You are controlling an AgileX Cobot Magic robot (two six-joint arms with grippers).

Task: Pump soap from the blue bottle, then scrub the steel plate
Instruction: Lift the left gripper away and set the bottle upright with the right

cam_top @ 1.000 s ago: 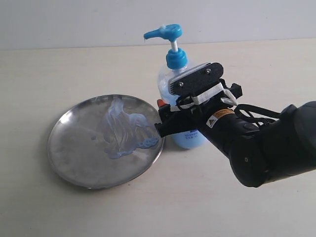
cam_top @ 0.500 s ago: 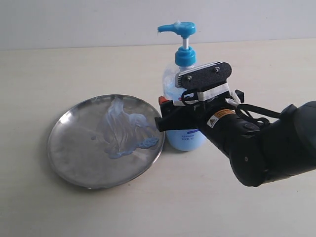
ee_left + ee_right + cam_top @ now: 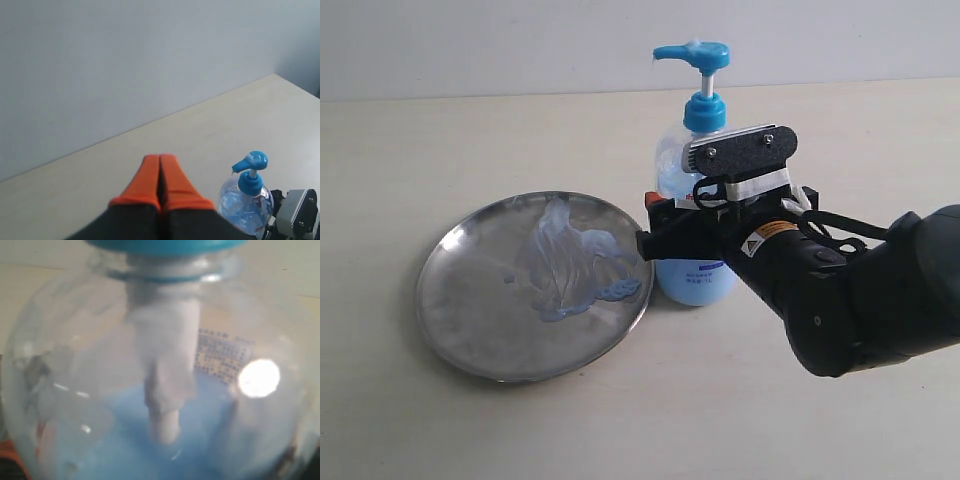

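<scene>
Standing upright on the desk just beside the steel plate, the blue bottle is clasped around its belly by the right claw, whose arm hides much of it. Pale soap streaks the plate. The left claw hangs above, fingers pressed together.

Upright blue bottle beside steel plate w/ soap smears.

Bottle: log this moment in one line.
right pincer: shut on bottle | bottle: upright beside plate | plate: soap smeared | left pincer: shut, empty
</scene>
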